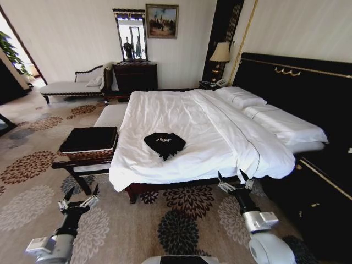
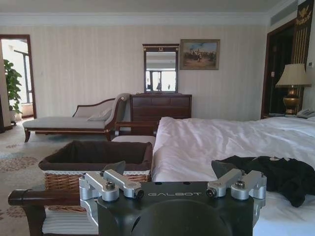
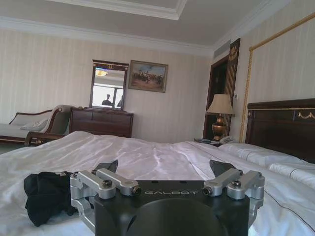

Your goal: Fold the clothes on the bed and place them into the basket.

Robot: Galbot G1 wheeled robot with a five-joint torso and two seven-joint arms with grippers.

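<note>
I am looking down from the head camera at a bedroom. The bed [image 1: 181, 132], white duvet and dark frame, runs from the centre of my view up toward 1 o'clock, where pillows [image 1: 240, 98] lie against a black headboard [image 1: 297, 82].

The T-shirt [image 1: 164, 144], black and bunched into a loose heap, lies on the duvet near the foot of the bed, about dead centre of my view. It is unfolded, with a bit of white lettering showing on top.

The basket [image 1: 88, 144], brown wicker with a dark lining, sits on a bench [image 1: 82, 165] at 9 o'clock from the T-shirt, just beside the bed's left edge. From the left wrist camera I see nothing inside it.

My left gripper [image 1: 80, 198] hangs over the patterned carpet [image 1: 176, 220] at 7 o'clock in the head view, in front of the bench, fingers spread apart and holding nothing. My right gripper [image 1: 235, 180] is at 5 o'clock, just at the foot edge of the bed near its right corner, fingers likewise apart and bare. Both point toward the bed, well apart from the T-shirt.

From the left wrist camera the T-shirt lies on the duvet beyond the fingers, with the basket off to the other side.

Against the far wall at 11 o'clock stand a dresser [image 1: 135, 76] with a mirror [image 1: 132, 36], and a chaise [image 1: 74, 85] beside it.
</note>
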